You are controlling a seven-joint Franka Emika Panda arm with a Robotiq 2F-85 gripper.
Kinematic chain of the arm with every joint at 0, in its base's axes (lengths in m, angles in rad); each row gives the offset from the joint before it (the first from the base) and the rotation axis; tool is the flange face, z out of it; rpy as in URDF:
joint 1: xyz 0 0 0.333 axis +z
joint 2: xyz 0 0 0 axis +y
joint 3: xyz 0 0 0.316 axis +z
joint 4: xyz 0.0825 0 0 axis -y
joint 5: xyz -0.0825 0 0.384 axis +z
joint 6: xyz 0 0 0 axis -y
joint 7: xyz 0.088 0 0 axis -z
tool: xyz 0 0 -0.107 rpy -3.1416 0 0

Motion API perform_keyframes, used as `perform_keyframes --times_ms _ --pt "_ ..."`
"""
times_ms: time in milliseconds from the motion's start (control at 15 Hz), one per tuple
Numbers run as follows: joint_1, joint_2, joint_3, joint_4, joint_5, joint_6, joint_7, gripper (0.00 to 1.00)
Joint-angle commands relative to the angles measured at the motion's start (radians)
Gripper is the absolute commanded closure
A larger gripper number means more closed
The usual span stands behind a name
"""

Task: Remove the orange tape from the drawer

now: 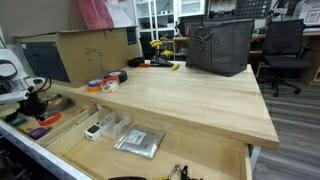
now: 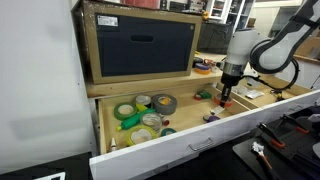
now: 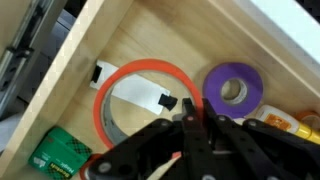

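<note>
The orange tape (image 3: 150,64) is a thin orange-red ring in the drawer (image 3: 70,70); the wooden floor and a white label show through its hole. My gripper (image 3: 190,118) is shut on the near part of its rim, and the orange strip shows between the fingers. In an exterior view the gripper (image 2: 224,96) points down into the open drawer (image 2: 200,145) with the tape (image 2: 221,104) at its tip. It also shows in an exterior view (image 1: 36,103) at the drawer's left end. I cannot tell whether the tape is off the floor.
A purple roll (image 3: 233,92) lies just right of the orange tape, and a green box (image 3: 62,150) at lower left. Green rolls (image 2: 125,112) and a grey roll (image 2: 163,102) lie in the same compartment. The thick benchtop (image 1: 190,95) overhangs the drawer and carries a black bag (image 1: 220,45) and a cardboard box (image 1: 90,50).
</note>
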Motion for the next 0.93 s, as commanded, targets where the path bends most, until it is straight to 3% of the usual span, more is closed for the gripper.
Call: perform_keyframes --times_ms 0,200,867 --pt "-0.038 -0.15 0.025 -0.121 0.061 -0.029 -0.011 0.97" --pt "-0.065 -0.215 0.028 -0.164 0.138 -0.041 -0.051 0.97" --pt "-0.09 -0.343 0.002 -0.102 0.274 -0.204 -0.111 0.97"
